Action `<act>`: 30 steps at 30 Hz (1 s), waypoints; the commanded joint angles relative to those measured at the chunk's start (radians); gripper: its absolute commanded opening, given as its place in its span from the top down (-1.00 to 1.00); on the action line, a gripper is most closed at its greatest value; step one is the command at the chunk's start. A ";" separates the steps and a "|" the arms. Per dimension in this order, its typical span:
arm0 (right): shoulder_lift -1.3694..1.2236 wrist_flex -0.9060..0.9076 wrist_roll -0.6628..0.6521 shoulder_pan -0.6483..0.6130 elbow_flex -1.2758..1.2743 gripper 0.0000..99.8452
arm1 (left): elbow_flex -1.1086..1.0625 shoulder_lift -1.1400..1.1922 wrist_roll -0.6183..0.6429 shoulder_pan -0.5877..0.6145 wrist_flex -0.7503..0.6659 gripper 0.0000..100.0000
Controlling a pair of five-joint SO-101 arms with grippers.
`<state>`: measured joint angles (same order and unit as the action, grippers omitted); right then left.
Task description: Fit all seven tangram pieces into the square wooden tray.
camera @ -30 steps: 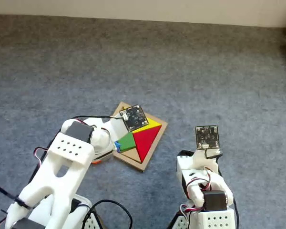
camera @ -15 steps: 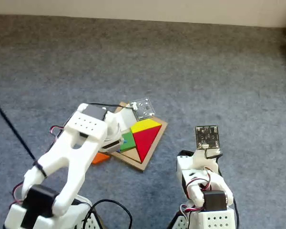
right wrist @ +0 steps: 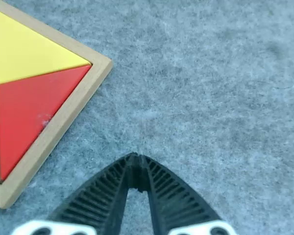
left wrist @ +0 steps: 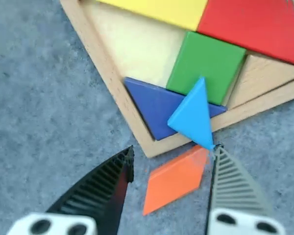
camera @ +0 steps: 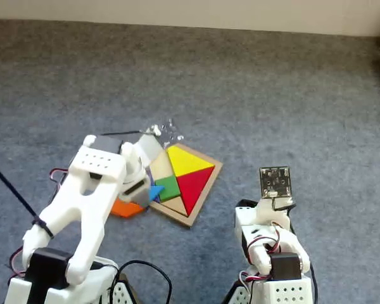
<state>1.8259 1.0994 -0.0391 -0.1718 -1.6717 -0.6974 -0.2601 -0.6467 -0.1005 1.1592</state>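
The square wooden tray [left wrist: 98,63] holds a yellow triangle [left wrist: 161,10], a red triangle [left wrist: 255,24], a green square [left wrist: 206,66] and a dark blue triangle [left wrist: 154,105]. A light blue triangle [left wrist: 193,117] lies tilted across the dark blue one and the tray's rim. Its tip touches one finger of my left gripper [left wrist: 173,149], which stands open. An orange parallelogram [left wrist: 176,178] lies on the carpet between those fingers. My right gripper [right wrist: 135,157] is shut and empty over carpet, beside the tray's corner [right wrist: 95,73].
Grey carpet [camera: 272,95] covers the whole surface, with wide free room on the far side and to the right. The left arm [camera: 95,190] hangs over the tray's left edge. The right arm [camera: 275,215] stands to the right of the tray [camera: 206,190].
The left arm's wrist has swung off the tray toward its far left side, uncovering the yellow triangle and more of the orange parallelogram. The right arm has kept still.
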 commanded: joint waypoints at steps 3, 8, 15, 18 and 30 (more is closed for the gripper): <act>0.010 0.002 0.003 0.012 -0.117 0.99 | -0.128 -0.039 0.100 0.007 -0.115 0.49; 0.010 0.002 0.003 0.012 -0.117 0.99 | -0.186 -0.039 0.100 0.018 -0.189 0.49; 0.010 0.002 0.003 0.012 -0.117 0.99 | -0.180 -0.039 0.100 0.110 -0.264 0.49; 0.010 0.002 0.003 0.012 -0.117 0.99 | -0.180 -0.039 0.100 0.134 -0.284 0.49; 0.010 0.002 0.003 0.012 -0.117 0.99 | -0.111 -0.048 0.100 0.140 -0.253 0.49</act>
<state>1.8259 1.0994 -0.0391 -0.1718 -1.6717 -0.8861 -0.2647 -0.5593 0.0253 0.8738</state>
